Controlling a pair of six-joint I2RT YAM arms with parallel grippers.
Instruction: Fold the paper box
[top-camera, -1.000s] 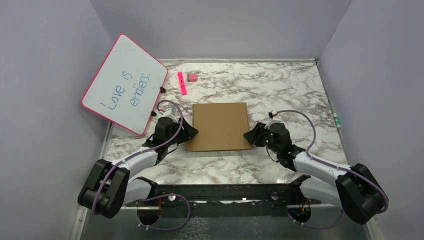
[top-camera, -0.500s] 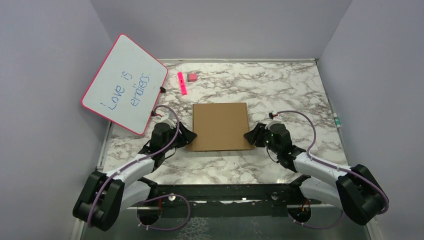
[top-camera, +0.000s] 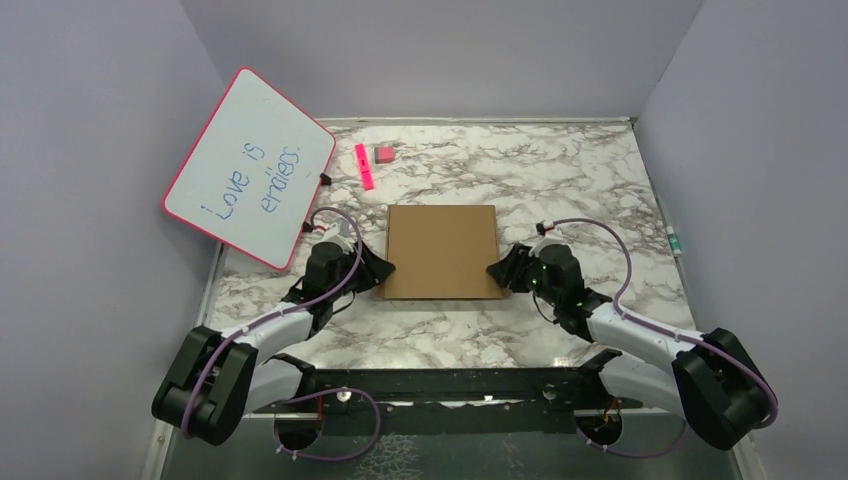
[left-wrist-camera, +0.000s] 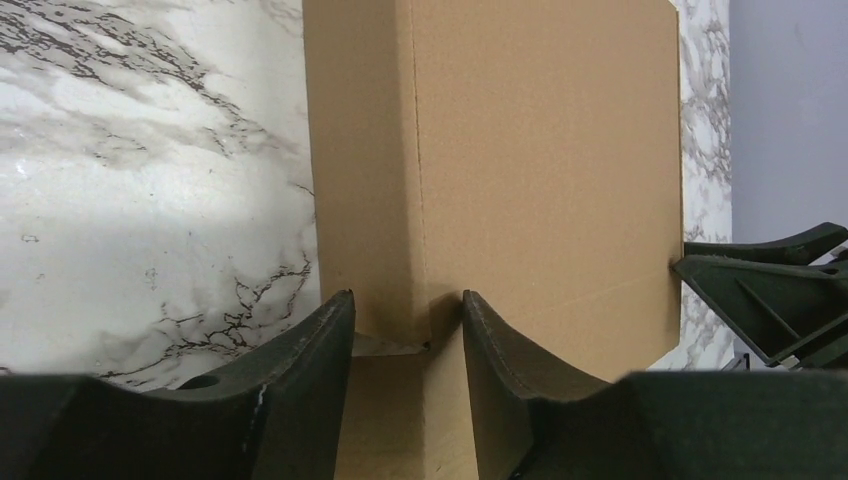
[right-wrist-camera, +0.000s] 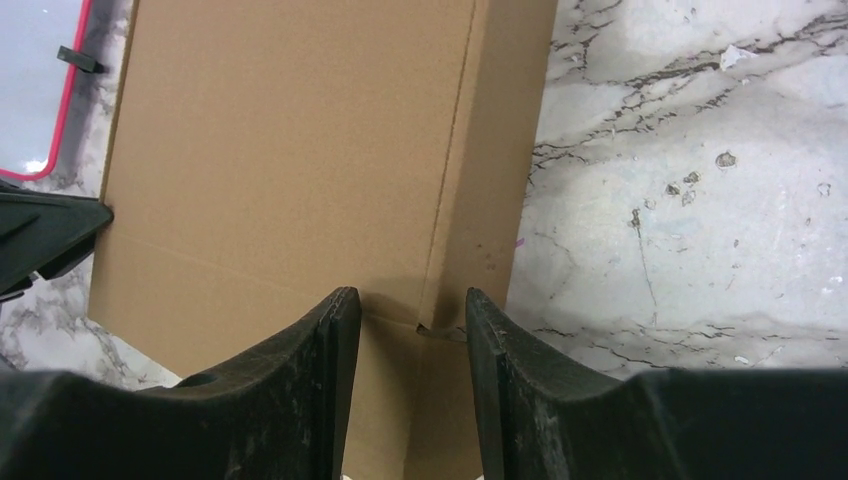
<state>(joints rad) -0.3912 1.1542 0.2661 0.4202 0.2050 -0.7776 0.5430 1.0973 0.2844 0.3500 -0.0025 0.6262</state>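
Lying closed and flat on the white, grey-veined marble-look tabletop (top-camera: 560, 180), just right of the lower corner of the pink-framed whiteboard with blue writing (top-camera: 248, 168): the shallow, nearly square paper box (top-camera: 440, 252) of plain brown cardboard. Bracketing it with the black two-finger left gripper (top-camera: 378, 268), at the box's near corner on the whiteboard side, and with the matching right gripper (top-camera: 500, 272), at the near corner on the side away from the whiteboard. Keeping neither pair of fingers (left-wrist-camera: 300, 390) pressed together: both standing part-way spread, each straddling a darker side strip and its creased edge, pinching nothing that shows. Not possible to tell whether the pads are touching the cardboard. Judging the fold as nearly done, with squaring and tucking the sides seemingly in hand. Probably calling for an even inward push from both sides, staying low against the side wall instead of riding onto the lid, and easing off before the thin wall buckles. Showing matte, finely grained board, a crisp score line beside each side edge, and a small loose tab at each gripped corner. Likely sliding readily on that smooth, glossy top, so needing matched pressure.
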